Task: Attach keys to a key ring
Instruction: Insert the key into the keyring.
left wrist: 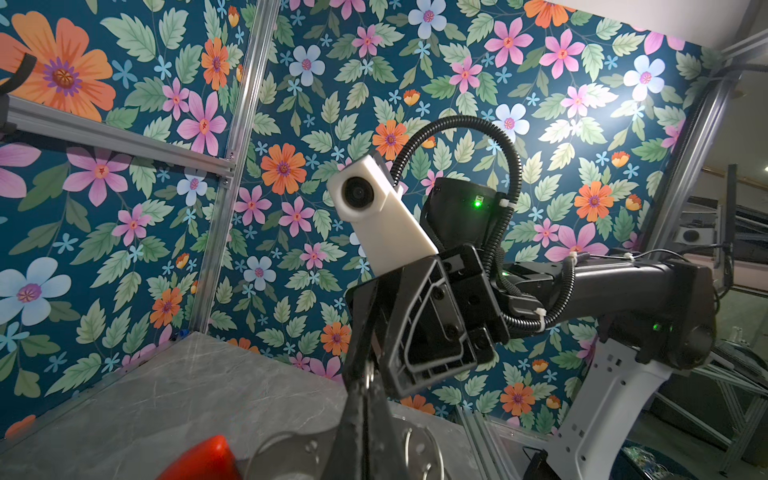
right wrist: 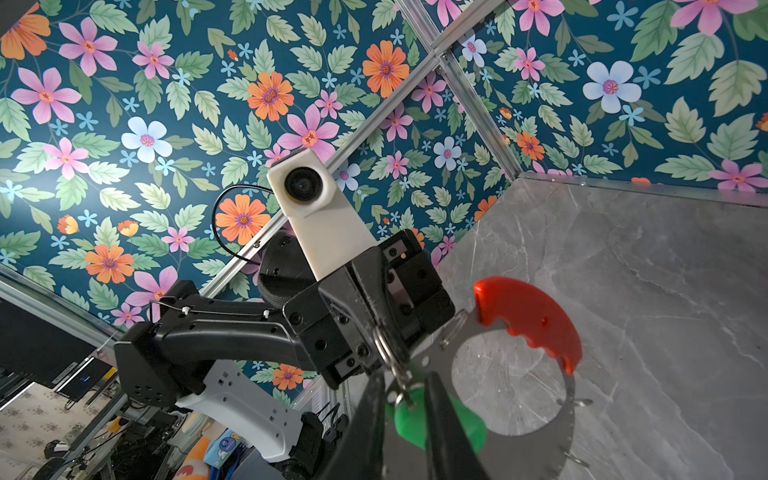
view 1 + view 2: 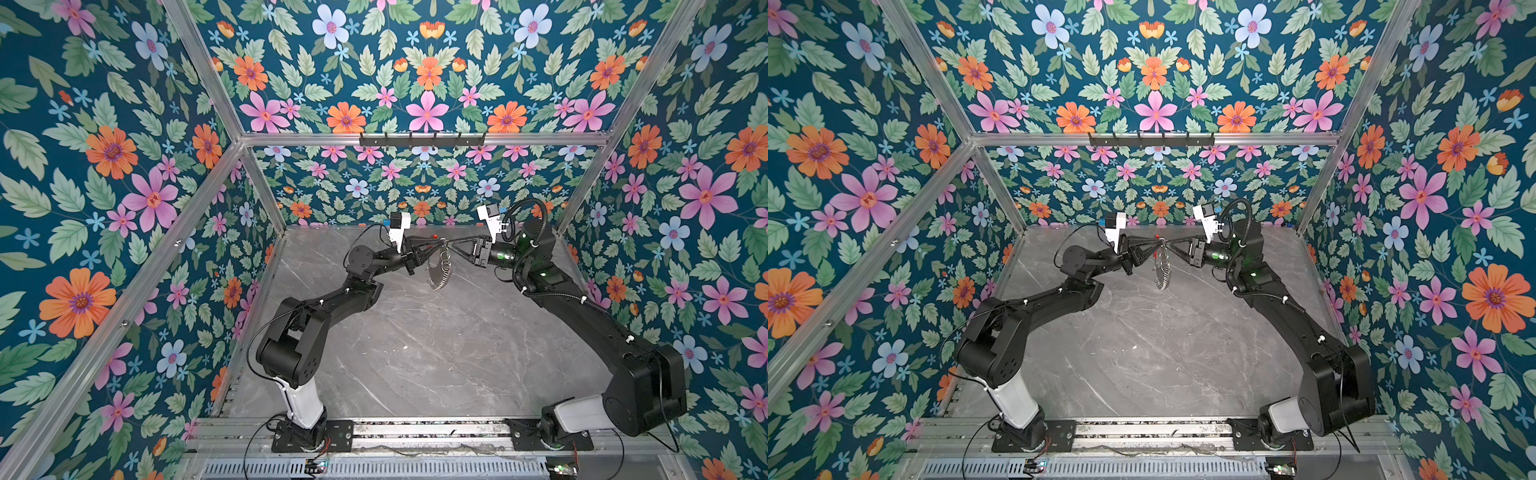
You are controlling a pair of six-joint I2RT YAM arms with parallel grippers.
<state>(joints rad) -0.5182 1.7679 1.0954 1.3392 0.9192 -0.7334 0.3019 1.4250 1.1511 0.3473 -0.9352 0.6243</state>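
Both grippers meet above the back of the table. In both top views the key ring (image 3: 438, 274) (image 3: 1163, 270) hangs below them as a grey hoop strung with small silver rings. Its red arc (image 2: 528, 320) and hoop (image 2: 569, 415) show in the right wrist view, and the red arc (image 1: 199, 461) also shows in the left wrist view. My left gripper (image 3: 439, 244) (image 1: 365, 380) is shut on a small silver ring (image 2: 386, 345) of the key ring. My right gripper (image 3: 451, 245) (image 2: 405, 378) is closed narrowly on the key's green head (image 2: 409, 419). The blade is hidden.
The grey marble table (image 3: 415, 353) lies under the arms. Floral walls and aluminium frame posts enclose it on three sides. A black hook rack (image 3: 422, 139) sits on the back crossbar. Both arm bases stand on the front rail (image 3: 428, 430).
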